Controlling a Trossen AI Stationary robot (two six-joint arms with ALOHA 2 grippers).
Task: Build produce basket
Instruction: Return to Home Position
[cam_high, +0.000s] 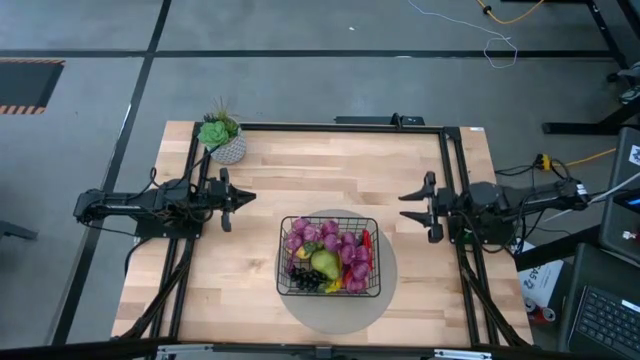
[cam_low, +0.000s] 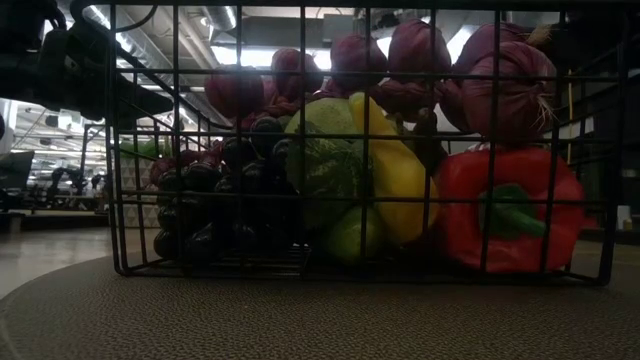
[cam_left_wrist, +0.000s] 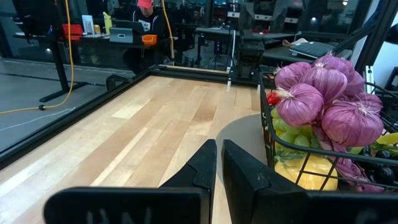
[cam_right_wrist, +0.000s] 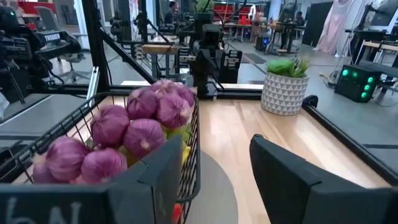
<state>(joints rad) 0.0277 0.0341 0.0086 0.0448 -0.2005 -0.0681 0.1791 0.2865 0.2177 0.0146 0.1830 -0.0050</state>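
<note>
Dark left gripper (cam_high: 243, 198), fingers pressed almost together and holding nothing, hangs over the pale wooden table (cam_high: 300, 170) left of the black wire-mesh basket (cam_high: 282, 270). The basket sits mouth-up on a round grey mat (cam_high: 330, 315) near the front edge, heaped with toy produce (cam_high: 325, 262). Rectangular, it is longer from left to right than front to back. Its stiff, probably light frame looks best gripped by the rim. Right gripper (cam_high: 404, 206) waits beyond, fingers spread and empty.

Lower centre: black wire basket (cam_high: 281, 256), purple garlic (cam_high: 325, 235), green pear (cam_high: 324, 264), red pepper (cam_low: 510, 210) (my left gripper (cam_left_wrist: 219, 150) is black too); upper left, white triangle-patterned pot (cam_high: 229, 149).
</note>
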